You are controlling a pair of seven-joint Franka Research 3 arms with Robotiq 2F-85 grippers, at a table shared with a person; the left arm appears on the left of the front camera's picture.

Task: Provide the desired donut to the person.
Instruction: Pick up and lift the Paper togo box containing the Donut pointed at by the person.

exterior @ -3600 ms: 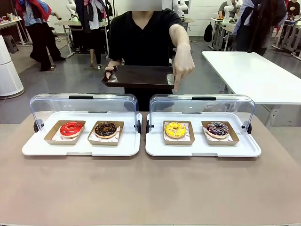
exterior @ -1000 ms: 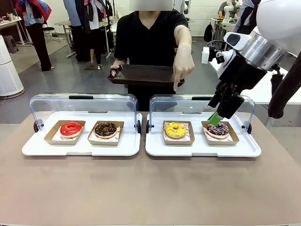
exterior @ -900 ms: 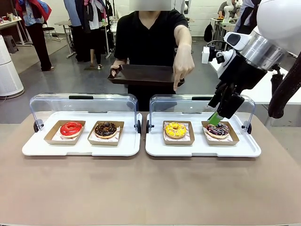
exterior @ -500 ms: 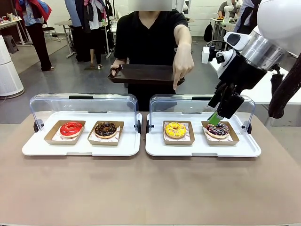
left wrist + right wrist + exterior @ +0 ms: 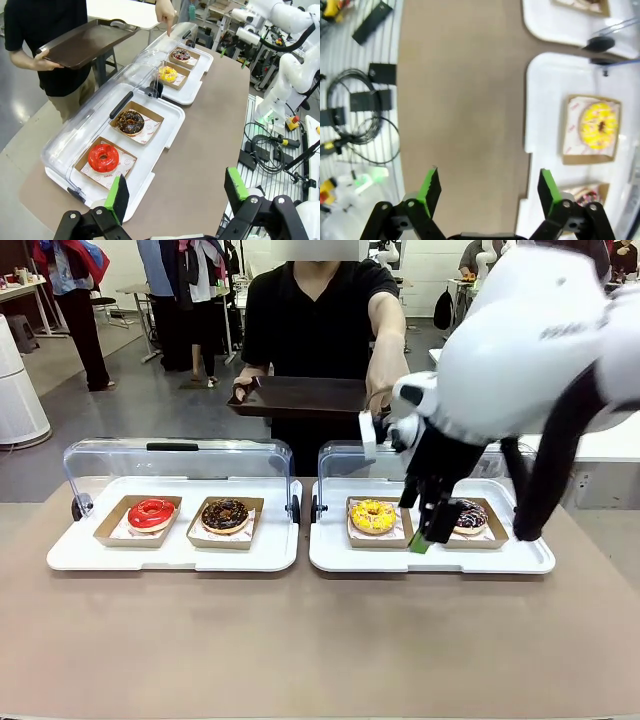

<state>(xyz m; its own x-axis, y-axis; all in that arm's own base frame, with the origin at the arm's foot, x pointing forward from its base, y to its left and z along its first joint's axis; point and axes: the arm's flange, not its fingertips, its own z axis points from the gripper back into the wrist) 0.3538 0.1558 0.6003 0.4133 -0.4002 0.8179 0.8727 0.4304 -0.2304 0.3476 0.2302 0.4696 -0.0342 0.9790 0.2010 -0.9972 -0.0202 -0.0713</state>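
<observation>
Yellow donut point(image 5: 373, 516), dotted with sprinkles, lies in a brown paper box in the left half of the right-hand white tray point(image 5: 335, 558), whose clear lid point(image 5: 336, 462) is tipped back open. Beside it in the same tray sits a dark sprinkled donut point(image 5: 471, 516) in its own box, partly hidden behind the right arm. The right gripper point(image 5: 428, 538) hovers well above the table, in front of that tray. Seen from its own wrist, its green-padded fingers point(image 5: 431, 186) stand wide apart with nothing between them, over the brown tabletop point(image 5: 460, 100) right at the tray's edge. The other white tray point(image 5: 170, 558), lid also up, holds a red donut point(image 5: 151, 512) and a chocolate donut point(image 5: 225, 514), each in a box. Across the table stands the person point(image 5: 315, 310) in a black T-shirt, one hand point(image 5: 240, 392) holding a dark brown serving tray point(image 5: 300, 397) level at waist height, the other hand point(image 5: 165, 9) stretched out with a forefinger pointing down above the open lid, in line with the yellow donut from the front. The left gripper point(image 5: 177, 192) hovers high off the end of the table, beyond the red donut, its fingers spread and empty.
</observation>
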